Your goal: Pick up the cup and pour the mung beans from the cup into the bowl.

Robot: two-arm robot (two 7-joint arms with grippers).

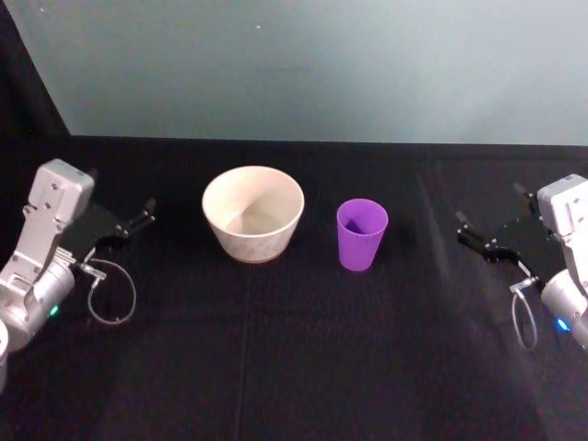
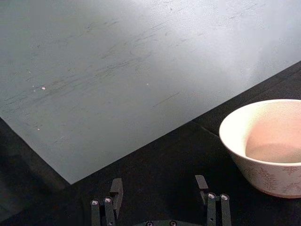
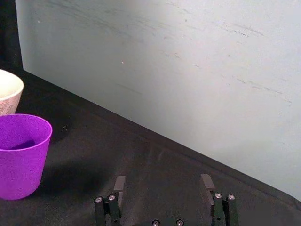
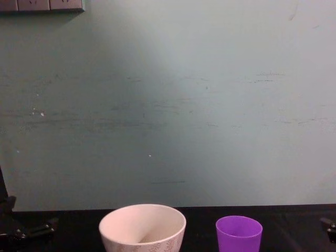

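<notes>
The purple cup [image 1: 362, 234] stands upright on the black table, just right of the cream bowl [image 1: 253, 212]; they stand apart. Both also appear in the chest view, cup [image 4: 239, 233] right of bowl [image 4: 142, 227]. A dark patch lies inside the cup [image 3: 21, 153]; individual mung beans cannot be made out. The bowl [image 2: 265, 146] looks empty. My left gripper [image 1: 133, 223] rests open at the table's left, well clear of the bowl. My right gripper [image 1: 487, 231] rests open at the far right, a good distance from the cup. Open fingers frame each wrist view: left [image 2: 160, 193], right [image 3: 163, 188].
A pale green wall [image 4: 168, 105] rises directly behind the table's back edge. Black cloth [image 1: 294, 367] covers the table, with wide room in front of the bowl and cup. A cable loop [image 1: 110, 294] hangs by the left wrist.
</notes>
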